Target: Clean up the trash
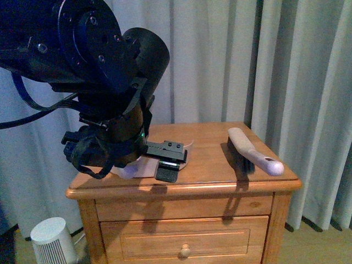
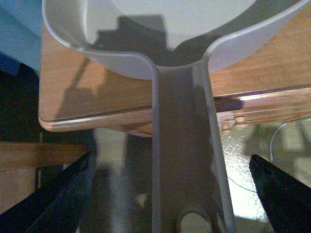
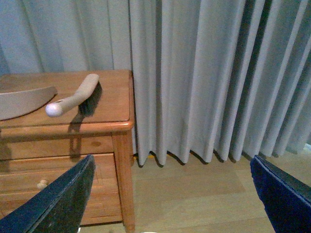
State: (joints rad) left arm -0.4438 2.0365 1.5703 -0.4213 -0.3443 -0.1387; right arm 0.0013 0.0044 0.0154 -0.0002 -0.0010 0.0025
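The wad of white tissue shows in no view. The beige dustpan [image 2: 146, 43] lies on the wooden nightstand [image 1: 209, 165], its handle [image 2: 182, 160] sticking out past the table edge. My left gripper [image 2: 170, 194] is open, and the handle runs between its two fingers without touching either. In the front view the left arm [image 1: 110, 137] hangs over the nightstand's left part and hides most of the dustpan [image 1: 132, 168]. My right gripper [image 3: 170, 194] is open and empty above the wooden floor, to the right of the nightstand.
A beige brush [image 1: 253, 151] lies on the nightstand's right side and also shows in the right wrist view [image 3: 73, 97]. Grey curtains [image 1: 247, 55] hang behind. A white round appliance [image 1: 52, 239] stands on the floor at the left.
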